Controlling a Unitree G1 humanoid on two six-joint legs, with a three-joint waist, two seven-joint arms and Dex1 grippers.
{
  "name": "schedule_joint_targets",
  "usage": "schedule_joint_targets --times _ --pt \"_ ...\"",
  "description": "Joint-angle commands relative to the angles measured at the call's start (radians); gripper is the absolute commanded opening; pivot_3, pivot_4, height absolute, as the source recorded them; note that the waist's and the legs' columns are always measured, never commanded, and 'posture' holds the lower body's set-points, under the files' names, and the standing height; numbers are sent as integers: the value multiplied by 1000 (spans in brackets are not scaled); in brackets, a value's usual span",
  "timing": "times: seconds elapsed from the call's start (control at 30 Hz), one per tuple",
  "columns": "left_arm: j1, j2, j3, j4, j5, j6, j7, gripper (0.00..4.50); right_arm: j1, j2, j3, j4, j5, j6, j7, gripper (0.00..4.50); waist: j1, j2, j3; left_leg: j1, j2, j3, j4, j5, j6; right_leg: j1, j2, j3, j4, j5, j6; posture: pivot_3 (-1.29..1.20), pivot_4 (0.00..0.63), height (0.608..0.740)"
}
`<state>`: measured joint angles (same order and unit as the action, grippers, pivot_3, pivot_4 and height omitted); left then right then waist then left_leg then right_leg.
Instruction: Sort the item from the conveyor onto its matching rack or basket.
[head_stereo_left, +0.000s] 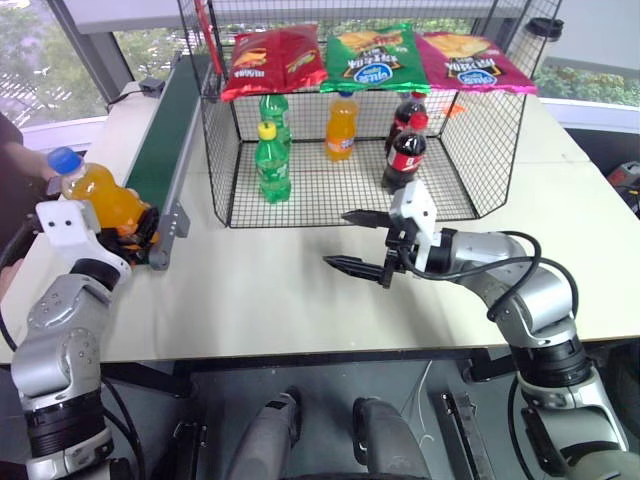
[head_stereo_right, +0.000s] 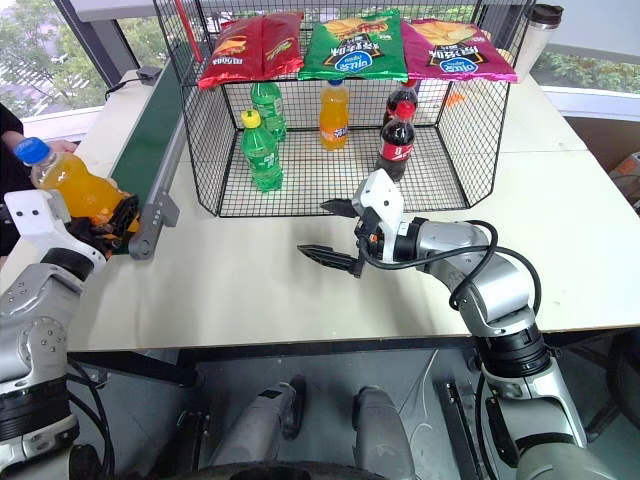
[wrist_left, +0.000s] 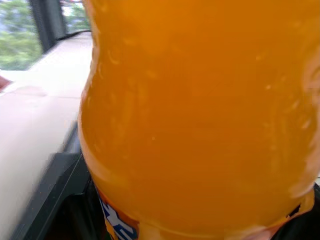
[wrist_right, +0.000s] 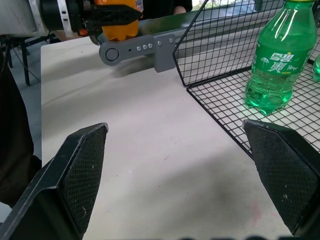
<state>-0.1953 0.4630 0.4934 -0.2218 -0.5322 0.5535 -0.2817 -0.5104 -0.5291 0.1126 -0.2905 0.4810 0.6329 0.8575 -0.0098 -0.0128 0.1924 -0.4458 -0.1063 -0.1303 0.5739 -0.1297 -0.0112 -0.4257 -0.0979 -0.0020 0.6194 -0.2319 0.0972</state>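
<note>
My left hand (head_stereo_left: 125, 222) is pinched on the lower body of the orange soda bottle (head_stereo_left: 100, 193), at the near end of the conveyor (head_stereo_left: 165, 150). The bottle is tilted, its long axis leaning with the blue cap (head_stereo_left: 63, 160) pointing up and away from the wire basket (head_stereo_left: 470, 170). The basket stands on the far side of the conveyor from this hand, its open front facing me, so I judge the bottle must travel across toward it. An orange bottle (head_stereo_left: 341, 125) already stands inside, between the green bottles (head_stereo_left: 272, 160) and the cola bottles (head_stereo_left: 405, 150). My right hand (head_stereo_left: 360, 243) hovers over the bench (head_stereo_left: 280, 290) just before the basket, its fingers spread and holding nothing.
</note>
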Motion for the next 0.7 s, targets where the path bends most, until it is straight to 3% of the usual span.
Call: schedule_joint_targets --times 0.03,0.17,0.37,0.57,0.7 --pt "-43 57 19 -84 -71 40 -36 3000 -2 -7 -12 -51 7 -6 -4 4500 -2 0 0 0 0 0 0 0 0 0 0 0 0 0 0 0 150 738" --pt "-122 122 -30 -102 -141 109 -112 3000 -14 -8 -14 -49 16 6 -5 4500 2 -1 1 -1 0 -1 0 0 0 -1 0 -1 0 0 0 0 150 738" --pt "-204 153 -231 -65 -113 103 -280 3000 -33 14 -14 -24 10 -6 -18 4500 -1 -1 1 -1 -1 0 0 0 0 0 0 -1 -1 0 0 0 150 738" --pt "-301 95 -545 11 4 9 -483 3000 -52 12 -9 8 -5 -16 -13 4500 0 -1 1 -1 0 0 0 0 0 -1 0 0 0 0 0 0 150 738" --pt "-350 52 -658 99 91 -89 -570 3000 -54 8 -14 -1 1 -6 -15 4500 -2 -1 1 -1 -1 1 0 0 0 0 0 0 -1 0 0 0 150 738"
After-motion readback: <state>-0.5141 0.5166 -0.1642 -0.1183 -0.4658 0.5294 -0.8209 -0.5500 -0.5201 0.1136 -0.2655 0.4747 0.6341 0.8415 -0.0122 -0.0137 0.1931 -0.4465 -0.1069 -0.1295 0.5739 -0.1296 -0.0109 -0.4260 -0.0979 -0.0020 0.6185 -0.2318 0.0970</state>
